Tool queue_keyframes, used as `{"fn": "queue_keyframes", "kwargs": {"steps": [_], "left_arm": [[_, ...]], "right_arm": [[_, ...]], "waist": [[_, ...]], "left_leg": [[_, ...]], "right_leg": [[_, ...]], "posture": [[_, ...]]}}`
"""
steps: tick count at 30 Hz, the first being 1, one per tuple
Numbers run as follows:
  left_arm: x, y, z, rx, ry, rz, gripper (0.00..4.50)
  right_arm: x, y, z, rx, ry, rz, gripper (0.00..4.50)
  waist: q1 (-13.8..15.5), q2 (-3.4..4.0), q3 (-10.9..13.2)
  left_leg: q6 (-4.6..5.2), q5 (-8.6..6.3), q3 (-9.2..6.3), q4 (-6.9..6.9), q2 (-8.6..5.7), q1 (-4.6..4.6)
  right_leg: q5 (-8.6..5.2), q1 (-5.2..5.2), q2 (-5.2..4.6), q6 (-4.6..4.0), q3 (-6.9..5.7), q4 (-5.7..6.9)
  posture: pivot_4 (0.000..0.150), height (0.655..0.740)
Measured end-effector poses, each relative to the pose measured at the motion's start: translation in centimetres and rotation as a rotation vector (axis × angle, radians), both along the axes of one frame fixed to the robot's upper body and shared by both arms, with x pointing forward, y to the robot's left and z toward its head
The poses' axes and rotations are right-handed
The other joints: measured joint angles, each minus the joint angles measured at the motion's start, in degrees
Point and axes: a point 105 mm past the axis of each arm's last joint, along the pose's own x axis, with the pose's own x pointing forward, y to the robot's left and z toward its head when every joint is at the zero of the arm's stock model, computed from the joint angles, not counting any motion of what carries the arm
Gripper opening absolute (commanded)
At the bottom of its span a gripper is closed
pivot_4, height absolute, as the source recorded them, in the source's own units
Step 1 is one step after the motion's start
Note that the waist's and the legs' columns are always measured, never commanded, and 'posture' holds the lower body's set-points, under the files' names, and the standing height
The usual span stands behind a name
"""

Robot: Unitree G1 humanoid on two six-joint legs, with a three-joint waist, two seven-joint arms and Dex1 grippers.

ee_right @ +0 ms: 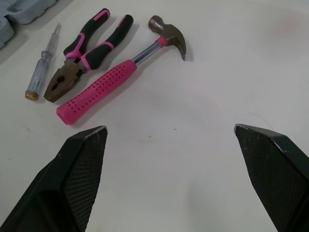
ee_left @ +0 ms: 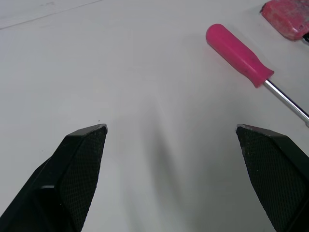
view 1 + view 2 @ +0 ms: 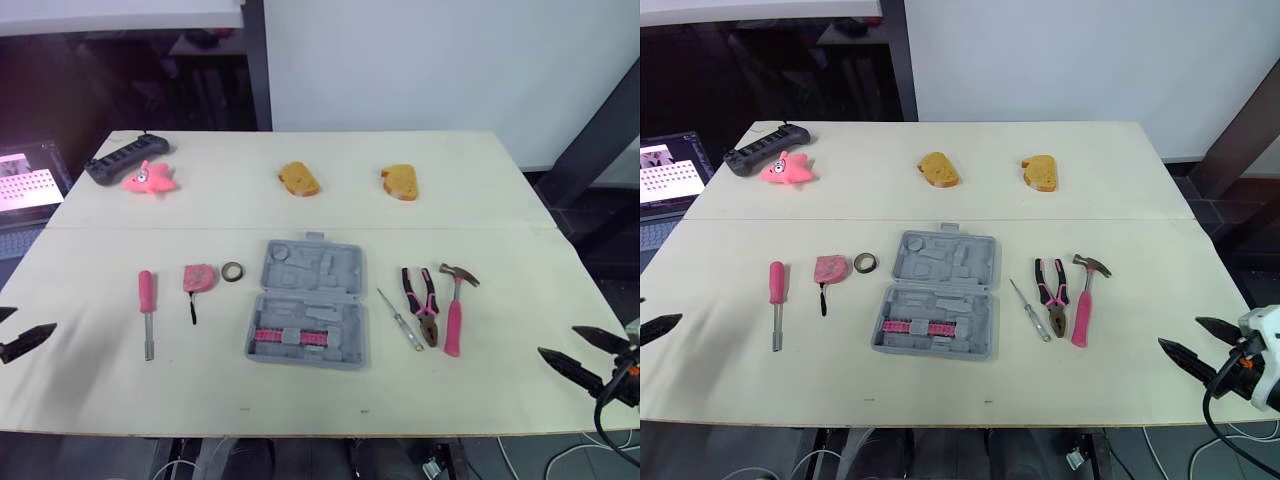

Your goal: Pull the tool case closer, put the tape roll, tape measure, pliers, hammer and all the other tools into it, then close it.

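In the middle of the table (image 3: 520,215), the open tool case (image 3: 307,303) lies well apart from both my arms.
My left gripper (image 2: 171,128) and right gripper (image 1: 170,128) gape wide, holding nothing. The case looks like rigid, light plastic, likely to slide easily; I'd pinch its near rim.

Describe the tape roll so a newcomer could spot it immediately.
On the pale table, find the open grey tool case at its centre. Immediately left of it lies the tape roll, beside the pink tape measure. It is the only small dark ring.
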Motion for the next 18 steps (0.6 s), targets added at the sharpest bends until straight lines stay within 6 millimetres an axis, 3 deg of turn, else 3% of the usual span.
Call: {"fn": "queue_keyframes", "kwargs": {"steps": [13,18], "left_arm": [[0.2,-0.2,-0.1,-0.006,0.002,-0.014,4.47],[1.4,-0.7,0.5,-0.008,-0.038,-0.024,4.47]], "right_arm": [[0.0,-0.3,-0.1,0.001,-0.008,-0.009,4.5],[0.4,0.2,-0.2,-0.017,-0.003,-0.009,4.5]], "waist": [[0.0,0.01,-0.01],[0.04,0.05,-0.03]], "left_leg": [[0.0,0.0,0.0,0.01,0.0,0.02],[0.0,0.0,0.0,0.02,0.0,0.02]], "right_leg": [[0.0,0.0,0.01,0.01,0.0,0.04],[0.0,0.01,0.0,0.01,0.0,0.06]], "posture": [[0.15,0.74],[0.15,0.74]]}}
